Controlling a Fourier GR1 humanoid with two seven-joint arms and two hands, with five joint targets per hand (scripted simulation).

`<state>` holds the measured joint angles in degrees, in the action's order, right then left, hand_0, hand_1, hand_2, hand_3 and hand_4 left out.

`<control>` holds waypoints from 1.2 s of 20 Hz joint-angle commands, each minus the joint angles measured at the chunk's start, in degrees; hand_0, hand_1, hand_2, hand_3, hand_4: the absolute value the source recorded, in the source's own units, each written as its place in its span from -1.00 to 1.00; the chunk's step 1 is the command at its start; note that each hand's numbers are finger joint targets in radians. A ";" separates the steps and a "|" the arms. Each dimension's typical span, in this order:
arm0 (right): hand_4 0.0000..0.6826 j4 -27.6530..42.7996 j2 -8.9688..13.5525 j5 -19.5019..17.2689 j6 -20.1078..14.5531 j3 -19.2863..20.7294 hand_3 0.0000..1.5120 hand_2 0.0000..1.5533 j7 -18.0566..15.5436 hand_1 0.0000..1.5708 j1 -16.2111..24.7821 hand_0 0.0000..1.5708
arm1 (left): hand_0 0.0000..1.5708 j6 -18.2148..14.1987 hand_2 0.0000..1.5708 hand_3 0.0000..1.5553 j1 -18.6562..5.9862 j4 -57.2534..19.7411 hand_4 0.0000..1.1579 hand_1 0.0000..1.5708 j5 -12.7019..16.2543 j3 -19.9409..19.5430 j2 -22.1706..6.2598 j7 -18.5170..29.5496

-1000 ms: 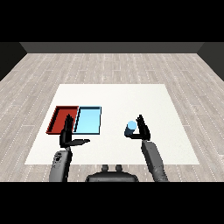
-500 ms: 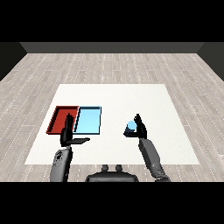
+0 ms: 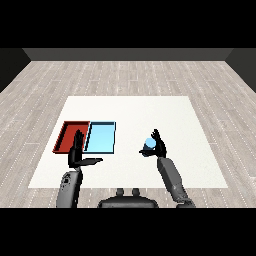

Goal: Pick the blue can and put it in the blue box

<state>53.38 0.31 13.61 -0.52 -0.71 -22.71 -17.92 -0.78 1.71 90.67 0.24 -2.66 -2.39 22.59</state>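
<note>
Right hand [image 3: 159, 147] was open beside small round blue can [image 3: 149, 144], which stood on white surface [image 3: 150, 112], well right of shallow light blue tray [image 3: 101, 137]. Guess can was still to be raised to clear tray rim. Left hand [image 3: 76, 155] hung with straight fingers near flat red tray [image 3: 67, 136], holding nothing, likely parked out of way.

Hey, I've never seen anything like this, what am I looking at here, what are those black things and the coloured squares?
You are looking down from a humanoid robot's head at a white table. The grey forearms end in black hands. The right hand is at a small blue can. The left hand is open and holds nothing. The squares are two shallow trays side by side: a red tray and a blue tray. The can is meant for the blue one.
</note>
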 commanded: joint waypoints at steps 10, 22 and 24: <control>0.22 -3.27 -0.29 -0.41 -11.18 -3.99 0.84 0.81 1.93 0.76 -1.23 0.76 | -1.00 1.96 -1.00 -1.00 -0.65 -0.42 -1.00 -1.00 1.87 -0.12 0.09 0.15; 0.31 4.52 0.57 -2.66 -11.95 -5.98 0.75 0.89 0.55 0.87 1.07 0.87 | -1.00 1.14 -1.00 -1.00 -4.06 -7.24 -1.00 -1.00 -0.41 0.00 0.22 2.75; 0.38 11.03 -0.17 -7.14 -16.27 -10.46 0.80 0.90 2.32 0.87 4.23 0.87 | -1.00 1.72 -1.00 -1.00 0.67 -1.93 -1.00 -1.00 -0.06 -0.04 -0.59 2.41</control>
<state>58.46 0.70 10.54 -14.25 -7.54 -19.50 -17.21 0.37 0.96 88.48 0.42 -3.07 -2.85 23.83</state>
